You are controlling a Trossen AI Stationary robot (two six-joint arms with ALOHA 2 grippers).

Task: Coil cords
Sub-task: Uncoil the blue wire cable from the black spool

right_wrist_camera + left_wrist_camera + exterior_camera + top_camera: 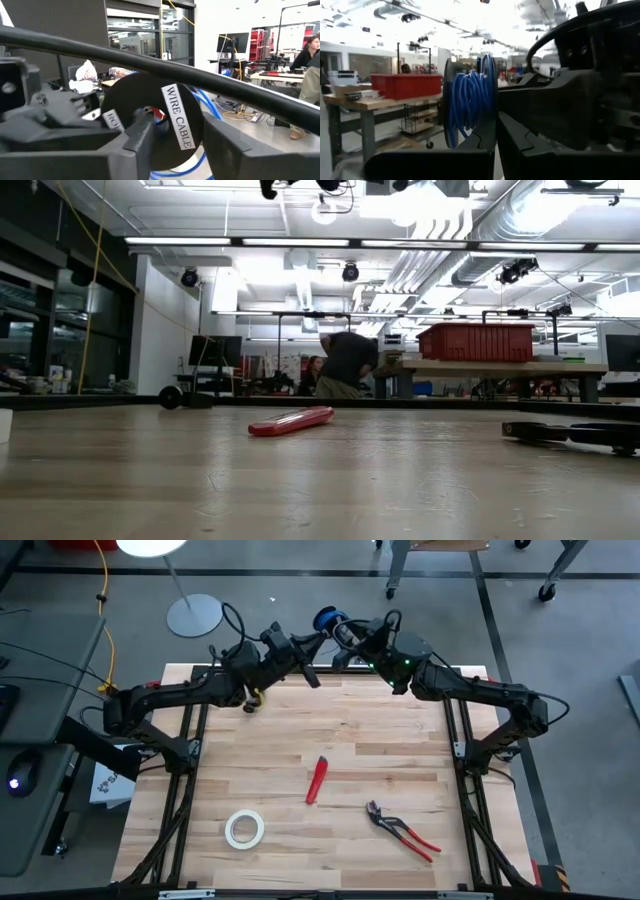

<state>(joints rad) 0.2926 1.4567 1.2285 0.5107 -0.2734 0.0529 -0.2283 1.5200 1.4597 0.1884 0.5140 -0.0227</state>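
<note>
The small black round spool [328,620], with the blue wire wound on it, is held in the air just past the table's far edge. It shows edge-on in the left wrist view [470,100] and as a black disc labelled WIRE CABLE in the right wrist view [155,115]. My right gripper [348,635] is partly open at it from the right. My left gripper [308,645] comes from the left, its fingers together right by the spool's rim [487,135]. No loose wire shows on the table. My right gripper is opening at the spool's labelled black flange [192,125]. One finger [137,137] lies over the disc's face near the hub and the other finger [225,147] stands at its outer rim. The spool is lifted clear, its flange upright. My left gripper's shut fingertips [492,132] stand at the spool's lower rim; I cannot tell whether they touch it.
On the table lie a red flat tool [316,780], pliers with red handles [402,830] and a white tape roll [244,828]. A yellow cable [104,600] and a lamp base [193,615] are on the floor past the far left corner. A person [345,365] bends over far behind.
</note>
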